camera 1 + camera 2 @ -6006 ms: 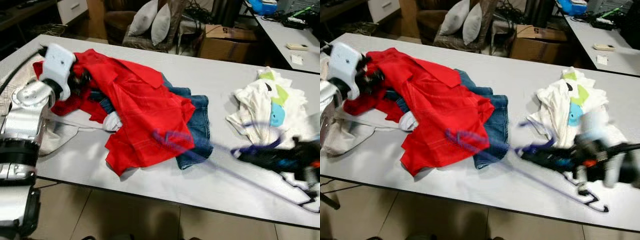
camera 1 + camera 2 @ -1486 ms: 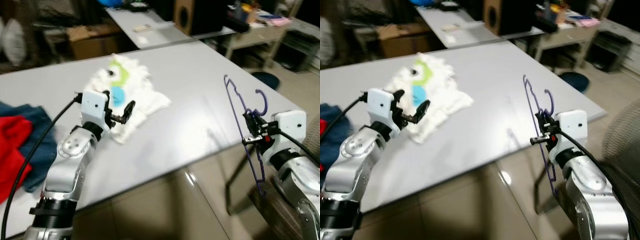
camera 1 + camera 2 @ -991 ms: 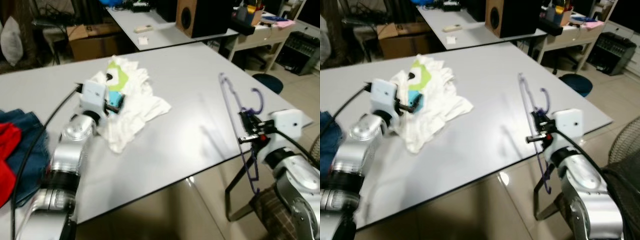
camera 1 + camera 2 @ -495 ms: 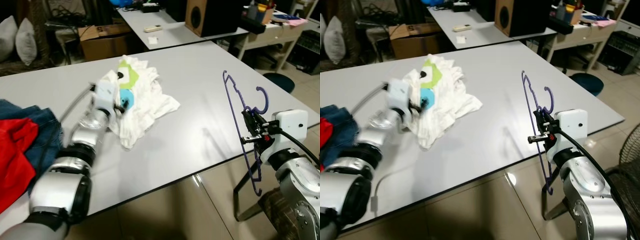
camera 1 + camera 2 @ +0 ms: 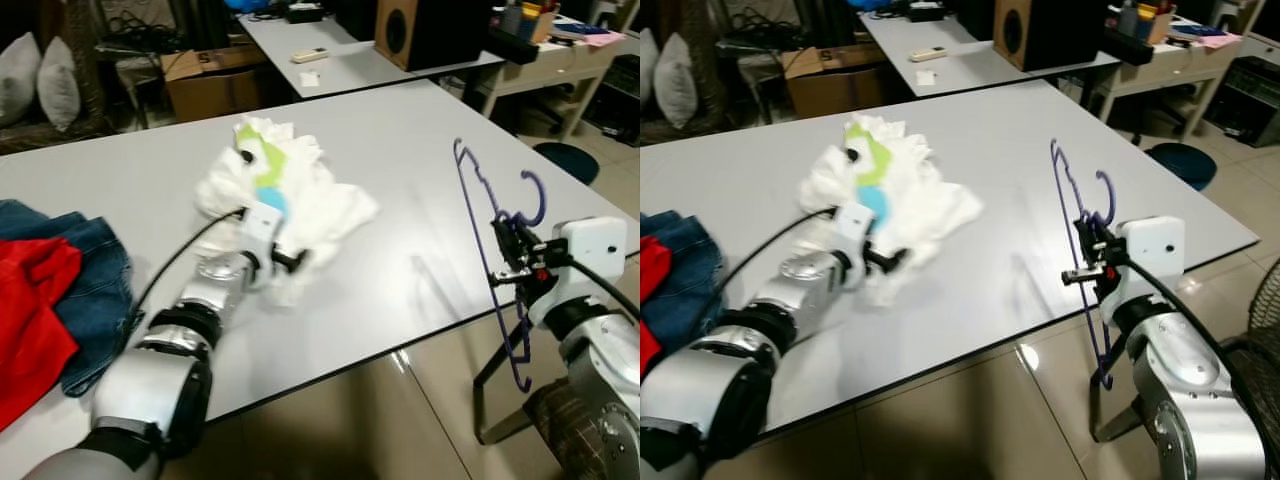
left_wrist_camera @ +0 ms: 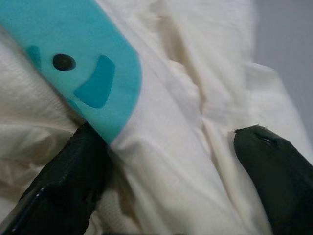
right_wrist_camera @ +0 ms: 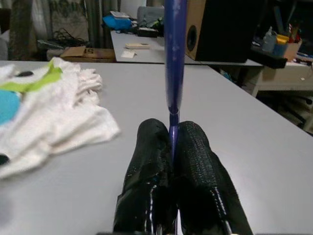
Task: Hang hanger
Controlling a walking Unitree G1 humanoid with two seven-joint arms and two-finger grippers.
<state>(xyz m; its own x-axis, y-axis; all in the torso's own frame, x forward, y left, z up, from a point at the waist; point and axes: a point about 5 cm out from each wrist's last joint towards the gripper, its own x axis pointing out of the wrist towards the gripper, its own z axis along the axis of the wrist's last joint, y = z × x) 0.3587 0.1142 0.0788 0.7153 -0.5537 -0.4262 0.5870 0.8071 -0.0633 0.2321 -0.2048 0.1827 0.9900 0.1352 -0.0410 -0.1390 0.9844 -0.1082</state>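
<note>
Left gripper (image 5: 285,262) now outstretched into white shirt (image 5: 320,205).

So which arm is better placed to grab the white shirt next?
Left. The left gripper is open with fingers already astride the white shirt; the right gripper is shut on the purple hanger.

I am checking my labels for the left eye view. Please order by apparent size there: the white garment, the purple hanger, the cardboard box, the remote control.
1. white garment
2. purple hanger: tall but thin, and near the camera, so its rank against the box is unsure
3. cardboard box: farther away
4. remote control
</note>
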